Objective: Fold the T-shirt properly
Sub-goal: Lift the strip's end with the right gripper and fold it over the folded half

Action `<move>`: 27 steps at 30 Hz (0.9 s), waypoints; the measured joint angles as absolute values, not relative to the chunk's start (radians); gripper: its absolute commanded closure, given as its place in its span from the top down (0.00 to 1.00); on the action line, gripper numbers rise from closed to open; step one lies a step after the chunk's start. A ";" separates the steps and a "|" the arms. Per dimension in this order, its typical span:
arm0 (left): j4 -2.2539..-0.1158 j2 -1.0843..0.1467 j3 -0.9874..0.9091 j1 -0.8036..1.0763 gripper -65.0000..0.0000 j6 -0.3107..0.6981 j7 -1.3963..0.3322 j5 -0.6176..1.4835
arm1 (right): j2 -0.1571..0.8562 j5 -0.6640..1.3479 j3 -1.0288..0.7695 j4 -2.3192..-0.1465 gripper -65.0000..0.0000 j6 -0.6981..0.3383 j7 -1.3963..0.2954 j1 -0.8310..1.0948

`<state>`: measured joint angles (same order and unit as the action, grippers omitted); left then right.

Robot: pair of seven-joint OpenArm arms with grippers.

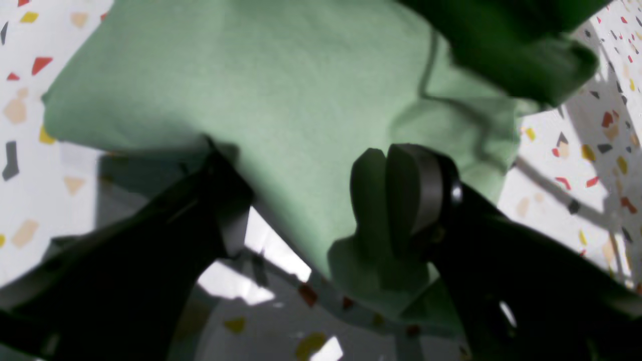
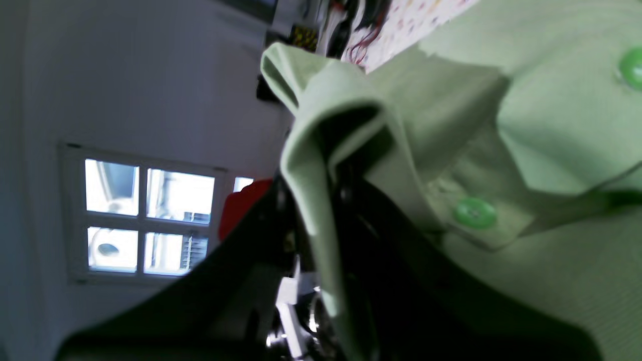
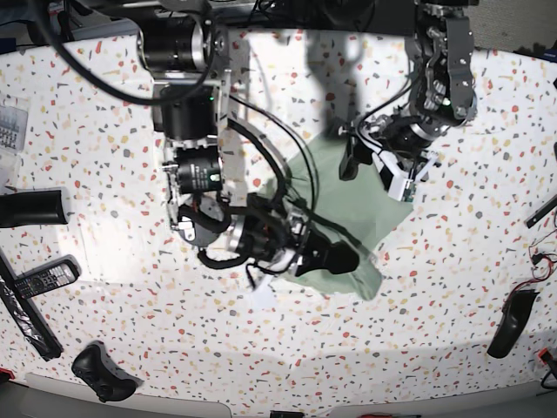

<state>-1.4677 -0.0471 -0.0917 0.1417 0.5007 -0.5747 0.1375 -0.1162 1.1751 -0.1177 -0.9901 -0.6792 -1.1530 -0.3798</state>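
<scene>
The pale green T-shirt lies bunched on the speckled table between the two arms. My right gripper is shut on a fold of it by the collar. In the right wrist view that fold runs between the dark fingers of the right gripper, with two green buttons beside it on the placket. My left gripper stands open at the shirt's far edge. In the left wrist view the left gripper has its fingers wide apart, and the T-shirt spreads between and beyond them.
On the table's left side lie a black cylinder, a remote control and a game controller. A clear box sits at the far left edge. A black object and cables lie at the right.
</scene>
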 measured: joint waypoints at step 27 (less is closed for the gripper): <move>-1.663 -0.051 -0.092 0.113 0.59 0.485 -0.772 0.043 | -0.149 1.148 -0.028 -0.991 0.00 -0.659 -1.150 -0.296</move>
<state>-1.6634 -0.0513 -0.0917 0.1135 0.4850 -0.7723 0.0429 -0.1493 1.1481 -0.0277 -0.9909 -0.6590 -1.1500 -0.2962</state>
